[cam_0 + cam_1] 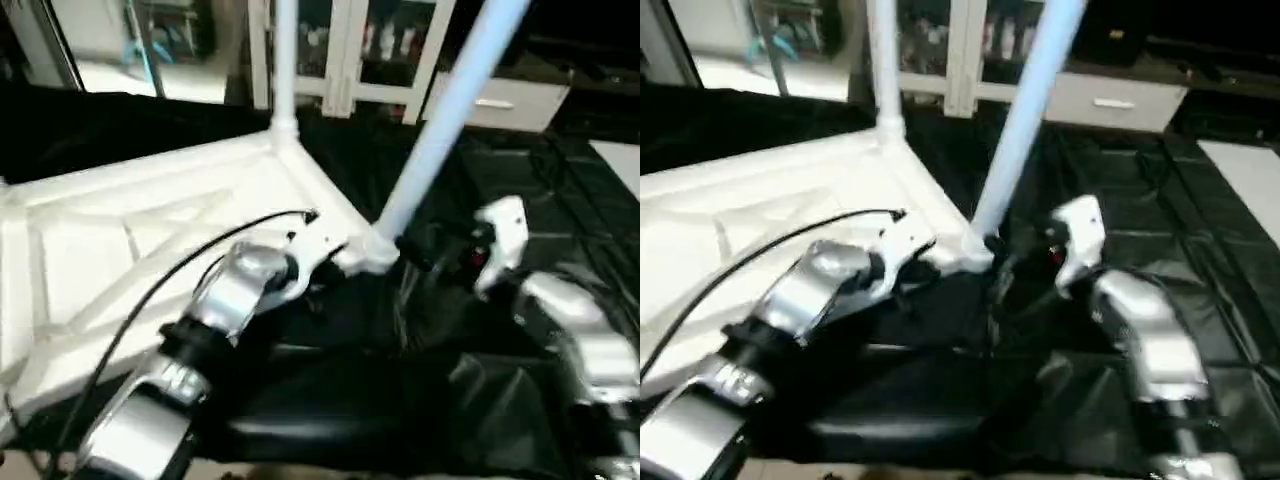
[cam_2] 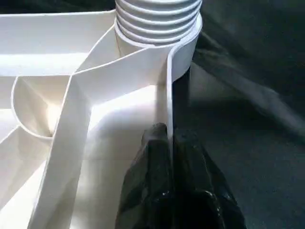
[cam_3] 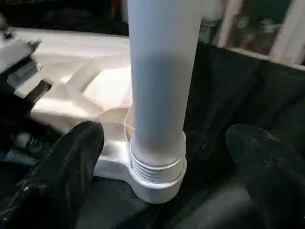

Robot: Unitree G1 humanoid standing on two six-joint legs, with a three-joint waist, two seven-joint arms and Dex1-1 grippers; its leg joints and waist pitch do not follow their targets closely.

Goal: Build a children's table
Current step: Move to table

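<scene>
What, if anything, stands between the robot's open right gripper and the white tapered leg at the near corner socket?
Nothing visible does. The right gripper is open, its black fingers on either side of the white tapered tube leg, apart from it. The white tabletop, black cloth and the cabinet lie behind.

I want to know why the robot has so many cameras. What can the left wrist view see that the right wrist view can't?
Only the left wrist view shows the left gripper pinched on the tabletop's thin edge wall.

Only the right wrist view shows the right gripper open, a finger on each side of the long leg without touching, and the cabinet behind.

Both show the corner socket with the leg's threads in it.
</scene>
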